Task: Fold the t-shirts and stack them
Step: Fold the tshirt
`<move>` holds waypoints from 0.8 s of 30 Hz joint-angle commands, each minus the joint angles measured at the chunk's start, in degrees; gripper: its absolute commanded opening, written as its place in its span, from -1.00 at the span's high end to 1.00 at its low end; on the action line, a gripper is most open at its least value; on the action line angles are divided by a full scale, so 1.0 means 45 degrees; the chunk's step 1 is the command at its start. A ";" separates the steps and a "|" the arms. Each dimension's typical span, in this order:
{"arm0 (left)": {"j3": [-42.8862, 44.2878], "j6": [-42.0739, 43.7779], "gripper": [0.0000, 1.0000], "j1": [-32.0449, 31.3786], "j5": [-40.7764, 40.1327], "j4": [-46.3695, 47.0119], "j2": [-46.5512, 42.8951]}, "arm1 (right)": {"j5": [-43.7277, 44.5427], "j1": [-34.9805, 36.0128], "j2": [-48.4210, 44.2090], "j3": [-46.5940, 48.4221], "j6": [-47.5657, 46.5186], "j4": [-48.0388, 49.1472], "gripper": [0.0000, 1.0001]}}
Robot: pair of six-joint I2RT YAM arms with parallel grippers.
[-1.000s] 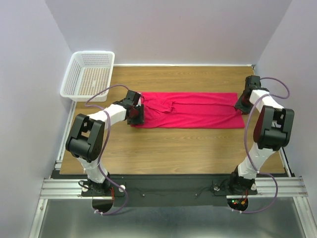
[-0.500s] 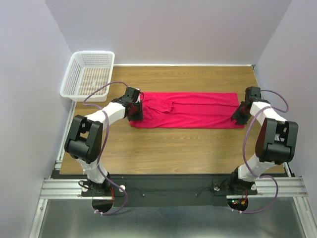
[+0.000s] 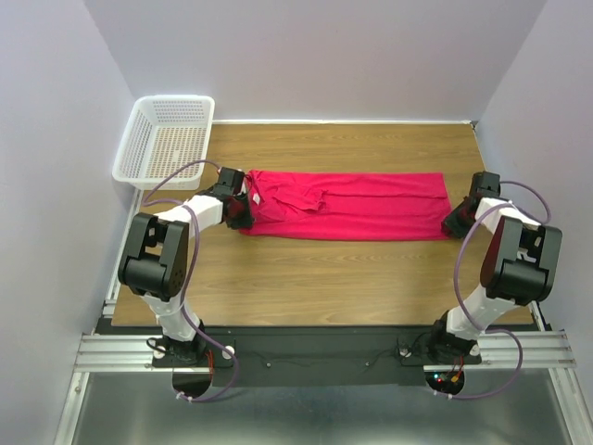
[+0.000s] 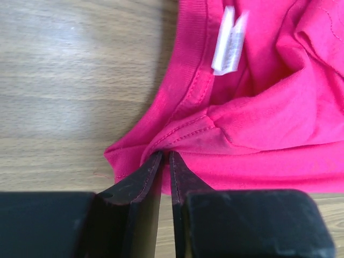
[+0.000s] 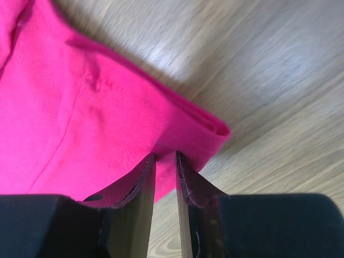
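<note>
Bearing the t-shirt [image 3: 347, 206], a wood-grain table [image 3: 343, 278] meets lilac walls [image 3: 315, 56].

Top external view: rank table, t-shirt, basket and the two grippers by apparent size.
1. table
2. t-shirt, spread out in a long strip
3. basket, a clearly smaller footprint than the shirt
4. left gripper and right gripper: smallest, and they look about alike, so I am not ranking one over the other.

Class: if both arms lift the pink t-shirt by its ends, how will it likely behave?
Probably floppy: the t-shirt lies wrinkled near its neck label, so its middle should sag between the left gripper and right gripper. Likely light: the fabric pinched at each end looks thin. Pushed, it would probably bunch, not slide.
</note>
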 commanded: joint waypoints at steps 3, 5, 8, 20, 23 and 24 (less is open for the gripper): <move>-0.1126 -0.0115 0.50 0.0384 0.0146 -0.0884 -0.0749 | 0.0897 -0.0604 -0.0016 -0.0440 -0.0269 0.0140 0.44; -0.1126 -0.0233 0.41 0.0384 0.0459 -0.0942 -0.1042 | 0.0330 -0.0546 -0.0269 -0.0382 -0.0347 0.0140 0.44; -0.1010 -0.0506 0.27 0.0384 0.1025 -0.1001 -0.1608 | -0.0139 -0.0099 -0.1011 -0.0304 -0.0367 0.0101 0.43; -0.0463 -0.1170 -0.42 0.0345 0.0636 -0.1549 -0.4071 | 0.0037 0.6755 -0.1971 0.2975 -0.3235 -0.0388 -0.10; -0.0151 -0.1151 -0.42 0.0112 0.0734 -0.1529 -0.3760 | -0.0430 0.8532 -0.0687 0.4514 -0.4968 -0.0271 -0.25; -0.0092 -0.1132 -0.42 0.0014 0.0734 -0.1509 -0.3623 | -0.0453 0.8962 -0.0681 0.4927 -0.4976 -0.0251 -0.27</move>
